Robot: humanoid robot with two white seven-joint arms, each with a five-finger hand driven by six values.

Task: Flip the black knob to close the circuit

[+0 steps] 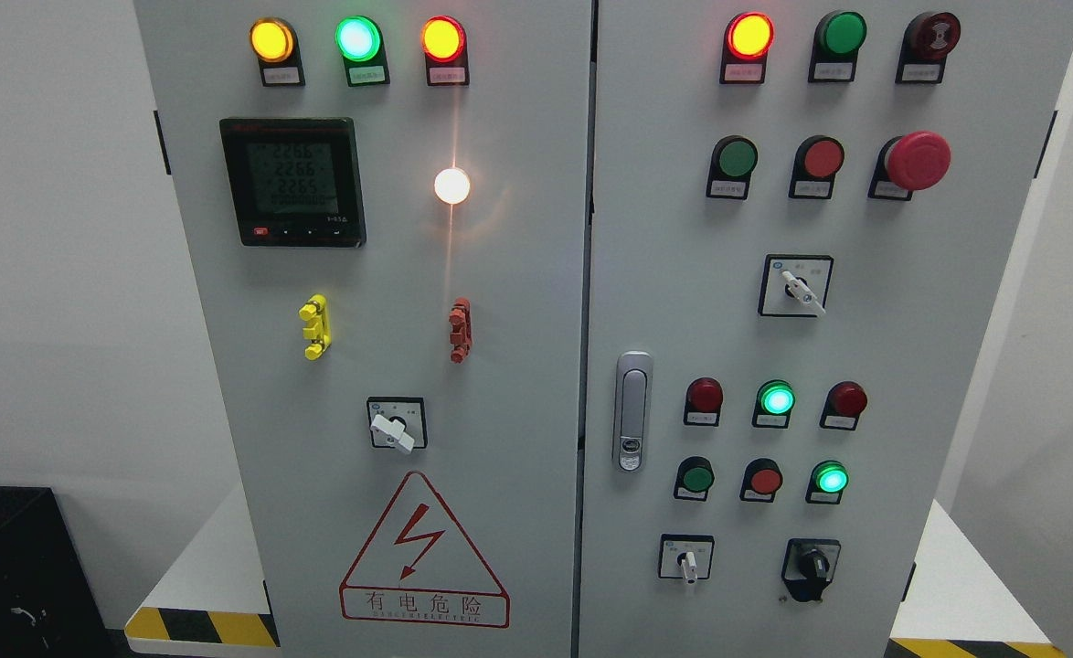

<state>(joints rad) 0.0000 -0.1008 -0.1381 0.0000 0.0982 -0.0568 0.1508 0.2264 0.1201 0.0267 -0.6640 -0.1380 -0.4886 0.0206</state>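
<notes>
The black knob (812, 565) sits at the lower right of the grey electrical cabinet's right door (920, 366), its handle pointing roughly straight up. To its left is a white-handled selector switch (687, 559). Neither of my hands nor any arm shows in the head view.
On the right door there are lit red (749, 36) and green (777, 399) lamps, a red mushroom button (917, 161), another white selector (798, 287) and a door latch (631, 411). The left door holds a meter (292, 181), a white selector (395, 425) and a red warning triangle (423, 553).
</notes>
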